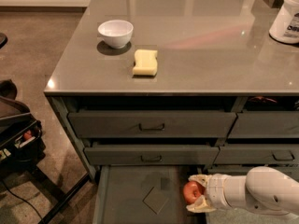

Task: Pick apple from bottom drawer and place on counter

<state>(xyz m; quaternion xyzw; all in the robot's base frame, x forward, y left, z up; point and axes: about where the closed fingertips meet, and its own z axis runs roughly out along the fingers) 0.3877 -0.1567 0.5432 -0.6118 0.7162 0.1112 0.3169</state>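
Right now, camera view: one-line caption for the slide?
Gripper holds the apple over the open bottom drawer; white bowl and sponge sit on the counter.

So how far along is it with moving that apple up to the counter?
Done: the bottom drawer stands open and the end effector is shut on the apple. In hand: the apple is held low over the drawer, well below the counter. Left: lifting it up to the counter and setting it down there.
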